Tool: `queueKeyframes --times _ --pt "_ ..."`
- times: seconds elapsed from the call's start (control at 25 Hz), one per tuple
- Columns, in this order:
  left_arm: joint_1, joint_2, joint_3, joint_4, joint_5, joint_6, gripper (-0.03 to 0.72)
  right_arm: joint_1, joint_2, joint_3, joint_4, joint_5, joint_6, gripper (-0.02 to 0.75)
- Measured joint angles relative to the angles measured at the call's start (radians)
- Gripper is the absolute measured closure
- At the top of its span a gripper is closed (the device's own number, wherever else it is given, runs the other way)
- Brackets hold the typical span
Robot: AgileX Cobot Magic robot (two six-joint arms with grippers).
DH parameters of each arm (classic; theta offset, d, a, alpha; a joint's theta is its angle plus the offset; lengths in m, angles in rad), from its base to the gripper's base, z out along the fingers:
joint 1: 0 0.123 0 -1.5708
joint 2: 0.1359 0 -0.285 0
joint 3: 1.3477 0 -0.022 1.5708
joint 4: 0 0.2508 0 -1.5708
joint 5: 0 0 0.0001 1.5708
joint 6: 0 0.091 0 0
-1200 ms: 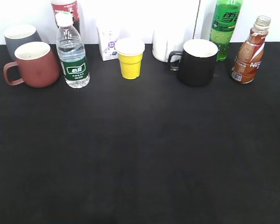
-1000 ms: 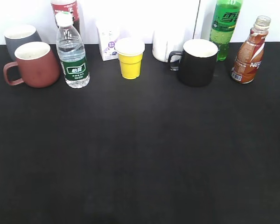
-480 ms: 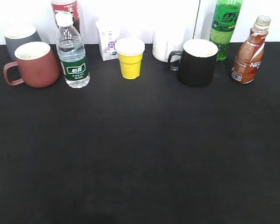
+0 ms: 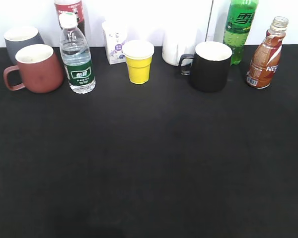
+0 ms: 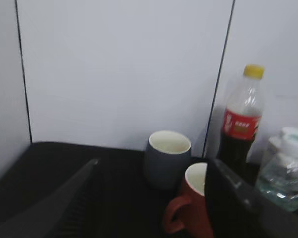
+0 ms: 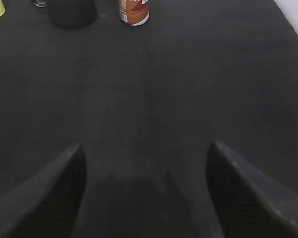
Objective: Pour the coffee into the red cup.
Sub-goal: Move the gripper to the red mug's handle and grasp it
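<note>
both sets of jaws spread wide, gripping nothing: left gripper [image 5: 149,198] high over the bench's [image 4: 149,163] far left corner, right gripper [image 6: 146,191] over bare black surface. coffee [image 4: 265,54] upright at far right of the back row, just right of the black mug [image 4: 208,66] (tall green soda bottle [image 4: 241,27] behind, between them). red cup [image 4: 37,68] upright at far left, handle pointing left, grey cup [image 4: 21,39] just behind, water bottle [image 4: 77,57] just beside. yellow cup [image 4: 138,62] near the row's middle. coffee and red cup well apart.
</note>
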Motion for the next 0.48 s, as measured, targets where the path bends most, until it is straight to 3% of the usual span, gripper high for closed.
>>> queueKeyframes --times 0.28,0.48 --pt "0.000 0.590 0.010 0.046 -0.362 0.000 0.221 0.000 0.000 0.000 0.000 0.000 0.000 0.150" --pt "0.000 0.840 0.006 0.129 -0.594 -0.009 0.221 0.000 0.000 0.000 0.000 0.000 0.000 0.150"
